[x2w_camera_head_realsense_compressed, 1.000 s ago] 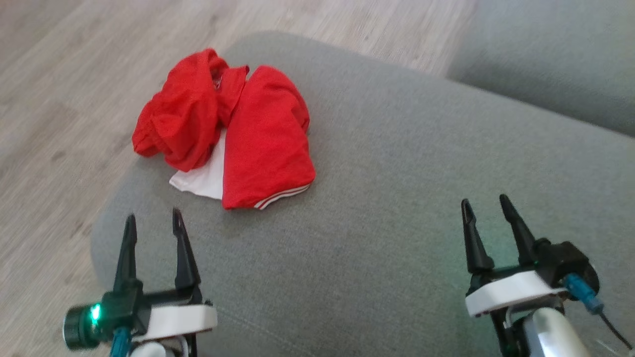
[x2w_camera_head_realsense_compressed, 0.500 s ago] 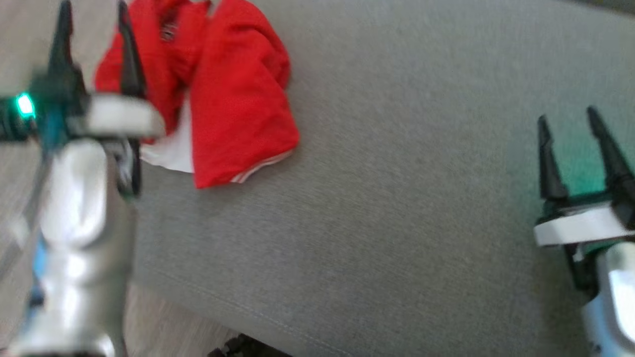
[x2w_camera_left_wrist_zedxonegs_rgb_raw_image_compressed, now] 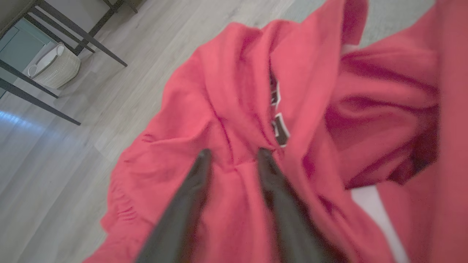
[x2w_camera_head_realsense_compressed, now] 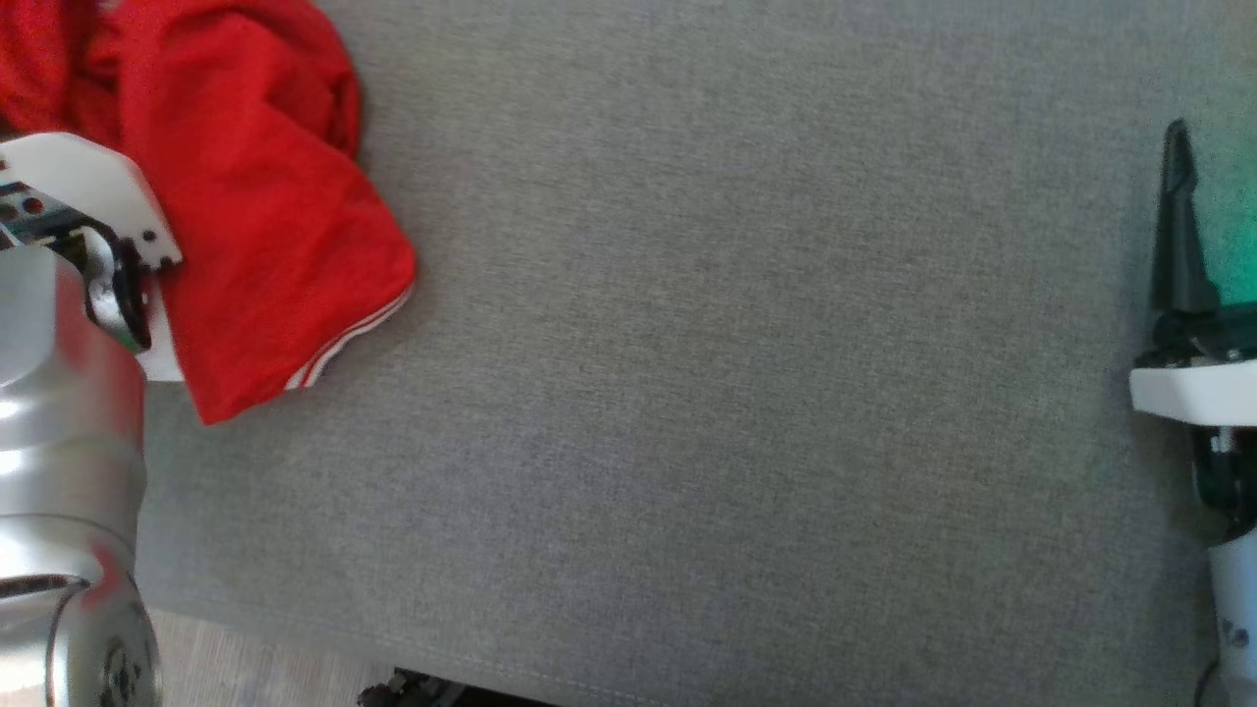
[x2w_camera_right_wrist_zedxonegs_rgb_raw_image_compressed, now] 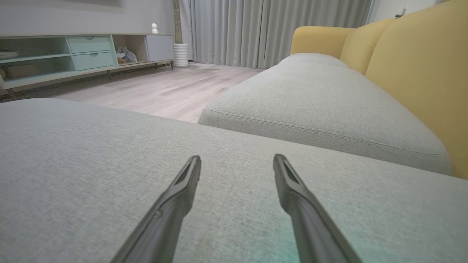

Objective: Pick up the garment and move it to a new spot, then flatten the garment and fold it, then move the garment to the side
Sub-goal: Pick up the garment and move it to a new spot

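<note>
The crumpled red fabric garment with a white panel (x2w_camera_left_wrist_zedxonegs_rgb_raw_image_compressed: 234, 91) lies bunched on the grey woven sofa cushion (x2w_camera_head_realsense_compressed: 737, 344), beneath and ahead of the left gripper (x2w_camera_left_wrist_zedxonegs_rgb_raw_image_compressed: 232, 155). That gripper's two dark fingers stand moderately apart and grip nothing, with a raised fold running between the tips. A good pick, I judge, means pressing down astride that ridge before closing (a thin pinch may slip). The right gripper (x2w_camera_right_wrist_zedxonegs_rgb_raw_image_compressed: 237, 160) hovers wide open and empty over bare cushion, the garment well off to its fingers' left.
</note>
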You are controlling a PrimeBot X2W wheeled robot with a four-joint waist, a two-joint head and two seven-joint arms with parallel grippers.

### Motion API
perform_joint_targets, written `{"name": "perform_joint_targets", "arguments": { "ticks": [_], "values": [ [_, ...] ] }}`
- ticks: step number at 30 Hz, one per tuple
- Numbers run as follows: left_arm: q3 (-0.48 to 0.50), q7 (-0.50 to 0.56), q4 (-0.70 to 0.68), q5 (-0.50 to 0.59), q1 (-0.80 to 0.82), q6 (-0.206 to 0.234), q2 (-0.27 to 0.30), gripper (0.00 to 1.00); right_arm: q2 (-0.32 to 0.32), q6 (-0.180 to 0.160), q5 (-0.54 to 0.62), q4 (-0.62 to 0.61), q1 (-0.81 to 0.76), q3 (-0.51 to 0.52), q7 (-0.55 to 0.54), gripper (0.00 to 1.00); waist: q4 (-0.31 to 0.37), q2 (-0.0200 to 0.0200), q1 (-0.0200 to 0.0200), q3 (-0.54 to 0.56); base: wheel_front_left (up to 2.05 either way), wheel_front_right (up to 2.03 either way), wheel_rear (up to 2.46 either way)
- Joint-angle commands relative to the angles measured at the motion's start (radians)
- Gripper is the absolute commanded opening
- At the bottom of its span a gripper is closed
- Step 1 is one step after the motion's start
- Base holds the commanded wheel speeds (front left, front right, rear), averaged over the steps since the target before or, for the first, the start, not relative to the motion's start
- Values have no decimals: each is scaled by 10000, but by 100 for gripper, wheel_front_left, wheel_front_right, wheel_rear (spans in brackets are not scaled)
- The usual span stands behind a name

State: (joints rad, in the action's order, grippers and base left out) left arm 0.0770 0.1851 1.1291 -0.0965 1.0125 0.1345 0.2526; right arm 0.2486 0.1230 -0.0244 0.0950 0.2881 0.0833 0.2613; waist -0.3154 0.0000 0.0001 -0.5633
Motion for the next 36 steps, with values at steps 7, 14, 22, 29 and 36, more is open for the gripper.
{"name": "perform_joint_targets", "arguments": {
  "ticks": [7,14,22,29,36],
  "values": [
    [190,-2578,-344,-168,1058,-135,904,0,-97,77,-18,130,-174,-81,5,100,-1,0,-1,106,0,0,0],
    [-656,-3921,-1522,510,2167,-400,1186,0,-713,77,-124,434,-203,-454,5,100,320,0,-1,1299,0,0,0],
    [-1839,-3555,-5016,974,2869,-1309,821,0,-1656,77,-611,532,-276,-533,5,100,1716,0,-1,2577,0,0,0],
    [-3270,-2294,-7981,801,2129,-2185,-193,0,-1959,77,-992,239,-498,-673,5,100,3842,0,-1,3351,0,0,0],
    [-4465,-2406,-7832,611,322,-2229,-1117,0,-1980,77,-2246,70,-492,-946,5,100,5375,0,-1,3353,0,0,0]
  ]
}}
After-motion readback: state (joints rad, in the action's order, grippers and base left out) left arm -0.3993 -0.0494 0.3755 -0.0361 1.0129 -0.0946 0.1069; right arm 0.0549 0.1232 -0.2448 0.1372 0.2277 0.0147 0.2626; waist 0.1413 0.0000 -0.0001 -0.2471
